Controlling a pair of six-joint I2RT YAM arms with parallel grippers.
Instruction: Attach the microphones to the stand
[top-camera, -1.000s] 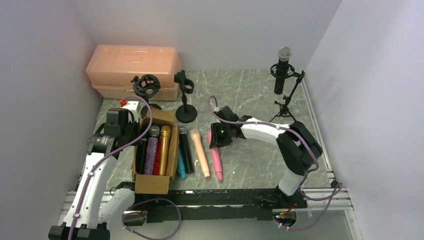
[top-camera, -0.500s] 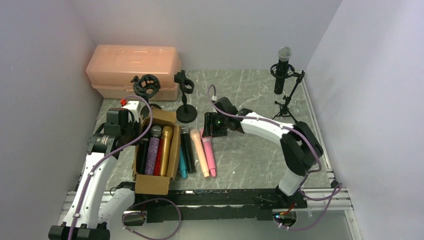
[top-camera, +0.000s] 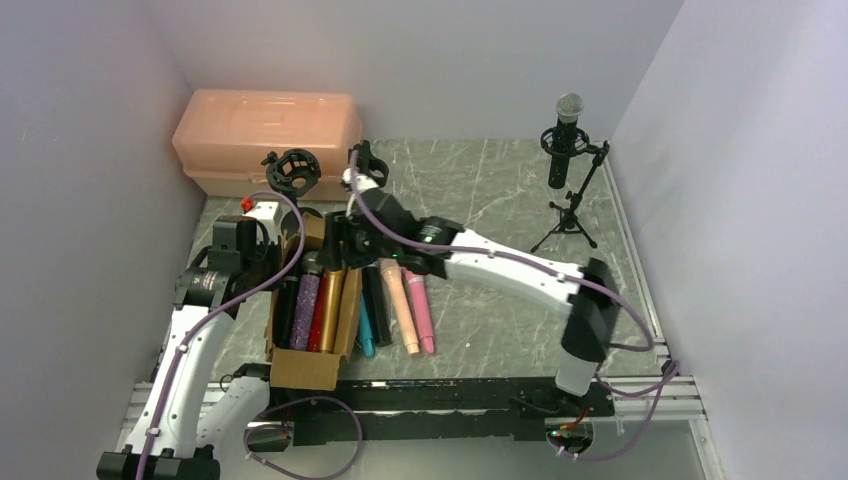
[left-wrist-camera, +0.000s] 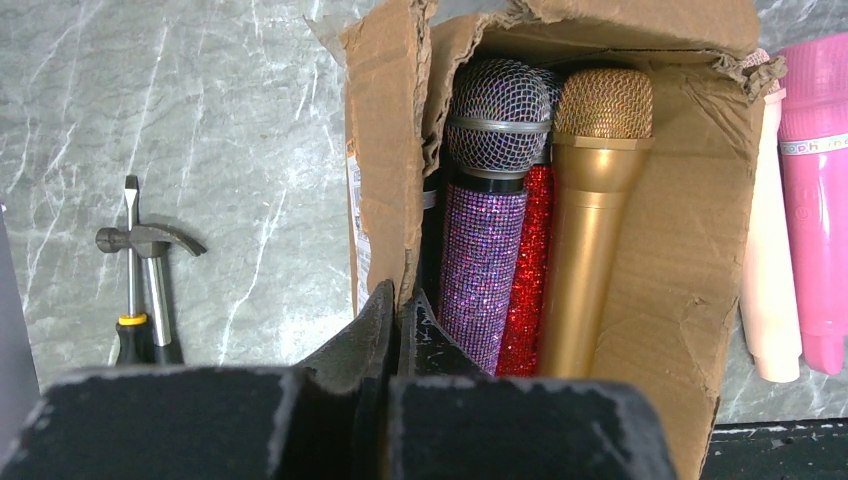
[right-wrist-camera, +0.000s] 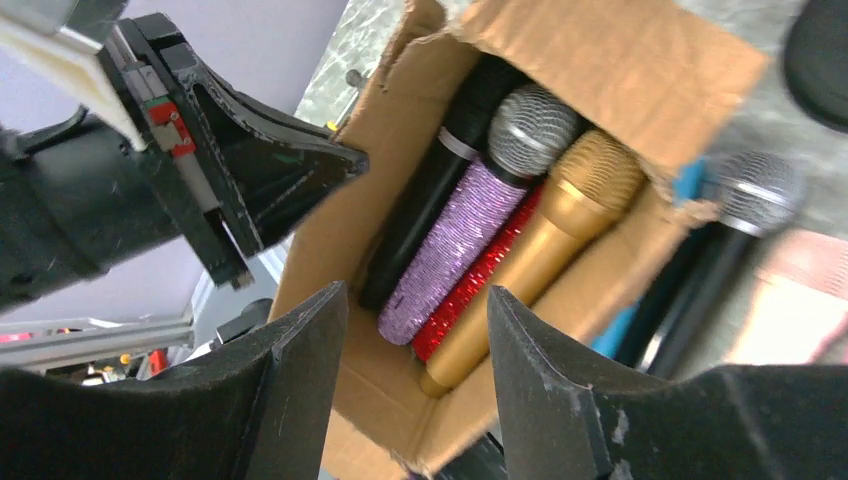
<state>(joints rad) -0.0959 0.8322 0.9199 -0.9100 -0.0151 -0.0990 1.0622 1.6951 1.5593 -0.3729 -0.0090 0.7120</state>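
Seen from above, my right arm covers the far end of the cardboard box (top-camera: 300, 370) and the foot of the clip stand (top-camera: 368, 165). The teal microphone (top-camera: 362, 335) shows only as a sliver beside the box, and the red glitter microphone (left-wrist-camera: 530, 270) has its head buried between its neighbours. The pink microphone (left-wrist-camera: 815, 200) is cut off at the edge of my left wrist view. Four microphones lie side by side in the box, long axes along its length and heads toward the back wall. They are the black microphone (right-wrist-camera: 440, 190), the purple glitter microphone (left-wrist-camera: 485, 260) with its silver mesh head, the red one and the gold microphone (left-wrist-camera: 590, 230). The others lie roughly parallel on the marble table (top-camera: 500, 190) just beside the box. One silver-headed microphone (top-camera: 566, 135) stands upright in the tripod stand (top-camera: 572, 205) at the far right. My right gripper (right-wrist-camera: 415, 300) hangs over the box with jaws apart, holding nothing. My left gripper (left-wrist-camera: 395, 320) is pressed closed on the box's left wall. A hammer (left-wrist-camera: 150, 240) and screwdriver (left-wrist-camera: 130, 300) lie to the left.
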